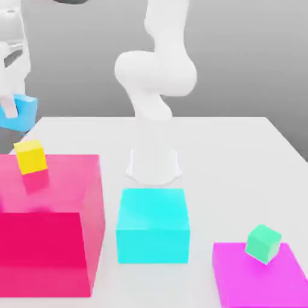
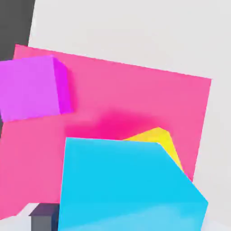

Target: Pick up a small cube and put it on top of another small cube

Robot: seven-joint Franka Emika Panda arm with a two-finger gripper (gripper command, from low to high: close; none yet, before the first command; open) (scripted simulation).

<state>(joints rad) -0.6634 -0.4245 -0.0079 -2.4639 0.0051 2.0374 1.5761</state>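
Holding blue cube [image 1: 25, 111] | yellow cube [image 1: 30, 156] on pink block [image 1: 54, 222]

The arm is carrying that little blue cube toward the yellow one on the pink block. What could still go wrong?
The small blue cube hangs at the gripper, up and off to the side of the yellow cube, so it might arrive off-centre and topple.

The yellow cube is small and looks tilted on the pink block; a nudge could push it off.

The blue cube also looks tilted in the hand view, so it may land on an edge.
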